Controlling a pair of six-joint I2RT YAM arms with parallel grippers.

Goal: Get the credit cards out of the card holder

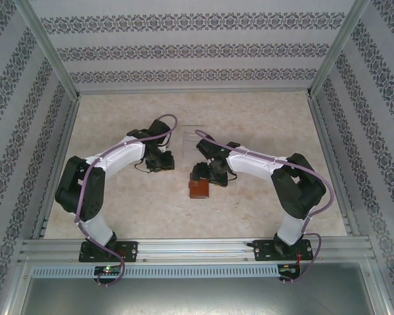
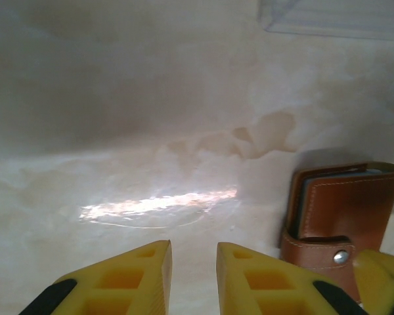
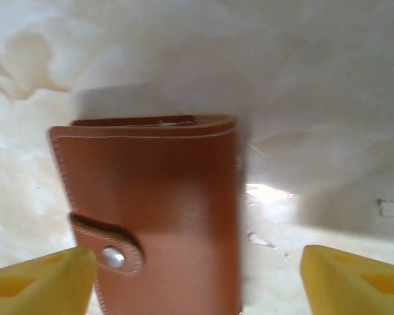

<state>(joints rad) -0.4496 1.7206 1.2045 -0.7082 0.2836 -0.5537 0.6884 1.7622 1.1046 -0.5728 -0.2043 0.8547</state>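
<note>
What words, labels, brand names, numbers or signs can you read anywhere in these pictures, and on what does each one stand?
No text can be read.
The card holder shows plain brown leather with pale stitching and no legible brand stamp.
Its metal snap is too blurred to tell whether anything is stamped on it.
The wall pattern is ornament, not lettering.
</note>
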